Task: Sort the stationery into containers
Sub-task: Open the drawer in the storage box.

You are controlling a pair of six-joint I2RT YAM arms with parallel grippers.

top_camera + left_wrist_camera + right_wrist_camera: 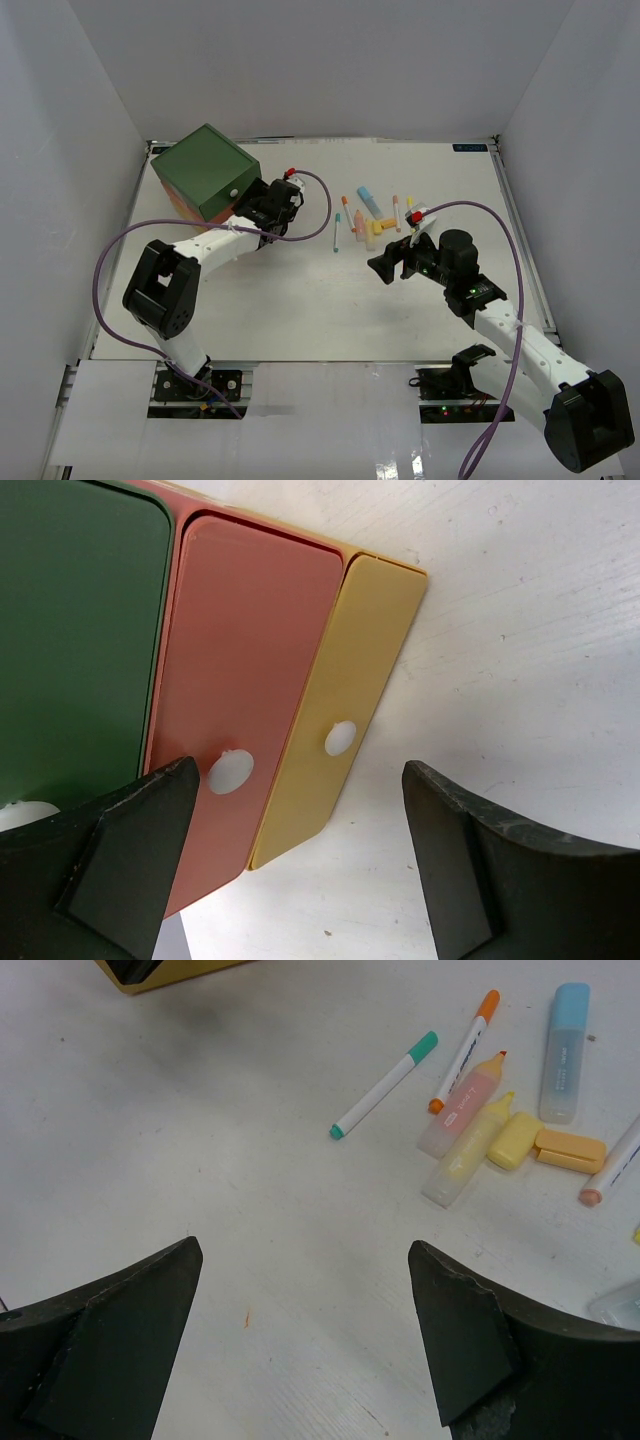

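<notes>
The containers are the drawers of a small chest (205, 168) at the back left. In the left wrist view their fronts lie side by side, all shut: green (80, 630), orange-red (240, 650), yellow (355, 650), with white knobs (230, 772). My left gripper (256, 201) (300, 820) is open just in front of these fronts, holding nothing. The stationery (370, 215) lies loose mid-table: a mint pen (385, 1085), an orange pen (465, 1048), pink (463, 1108), yellow (470, 1152) and blue (565, 1050) markers. My right gripper (383, 266) (305, 1300) hovers open and empty just short of them.
White walls enclose the white table (300, 300) on three sides. A loose yellow cap (570, 1150) lies among the markers. Purple cables (110, 260) loop from both arms. The chest's yellow bottom corner (170, 970) shows at the top of the right wrist view.
</notes>
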